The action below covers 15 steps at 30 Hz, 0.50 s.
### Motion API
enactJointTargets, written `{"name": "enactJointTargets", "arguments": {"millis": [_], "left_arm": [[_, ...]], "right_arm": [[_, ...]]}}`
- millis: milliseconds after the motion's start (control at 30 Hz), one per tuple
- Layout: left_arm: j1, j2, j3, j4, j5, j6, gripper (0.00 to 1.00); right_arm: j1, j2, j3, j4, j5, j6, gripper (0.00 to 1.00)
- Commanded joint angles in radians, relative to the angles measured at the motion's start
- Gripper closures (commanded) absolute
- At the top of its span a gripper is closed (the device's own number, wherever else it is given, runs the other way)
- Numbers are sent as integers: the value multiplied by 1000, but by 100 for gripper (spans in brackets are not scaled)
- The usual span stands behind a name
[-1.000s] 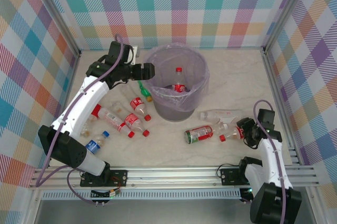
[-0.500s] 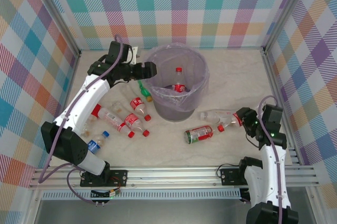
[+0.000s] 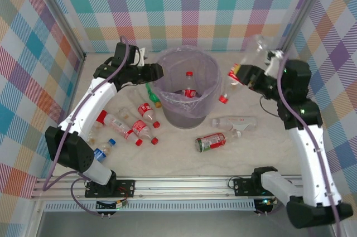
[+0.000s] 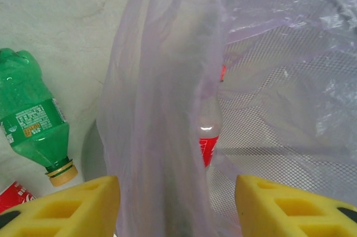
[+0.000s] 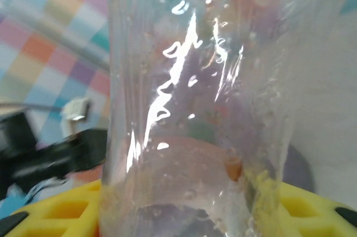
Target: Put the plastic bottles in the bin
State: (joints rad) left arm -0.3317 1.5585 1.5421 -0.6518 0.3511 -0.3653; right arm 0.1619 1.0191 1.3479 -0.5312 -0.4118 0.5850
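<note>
A scatter of loose bottles (image 3: 144, 131) lies between the table's left edge and the bin (image 3: 178, 115), with the green bottle (image 4: 33, 122) nearest its foot. The left gripper (image 4: 175, 192) sits at the bin's left rim, its yellow fingers (image 4: 67, 206) partway apart with a fold of the lilac bag (image 4: 162, 109) between them. Whether they pinch it I cannot tell. If they do, pulling away would likely drag the liner off the rim or tip the bin, which already has a red-capped bottle (image 3: 189, 82) inside. Toward the table's right edge, the right gripper (image 3: 249, 76) is clamped on a raised clear bottle (image 3: 235, 73), cap down. The bottle appears to be beside the bin's mouth rather than over it. Released here it would probably fall outside, and its thin, slick wall could also buckle and slip.
</note>
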Motion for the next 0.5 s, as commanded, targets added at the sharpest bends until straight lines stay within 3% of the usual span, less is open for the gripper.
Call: {"name": "enactJointTargets", "arguments": {"millis": [0,200,467], "left_arm": [[-19,42,46,-10,8,-9,45],[-29,72,74,-24,-8,-9,48],[-29,80,83,-30,-47,10,49]], "right_arm": [[113,122,154,11,45,-133,57],[304,382,381,-14,205,-315,57],[463,588,451,-39,359,-488,57]]}}
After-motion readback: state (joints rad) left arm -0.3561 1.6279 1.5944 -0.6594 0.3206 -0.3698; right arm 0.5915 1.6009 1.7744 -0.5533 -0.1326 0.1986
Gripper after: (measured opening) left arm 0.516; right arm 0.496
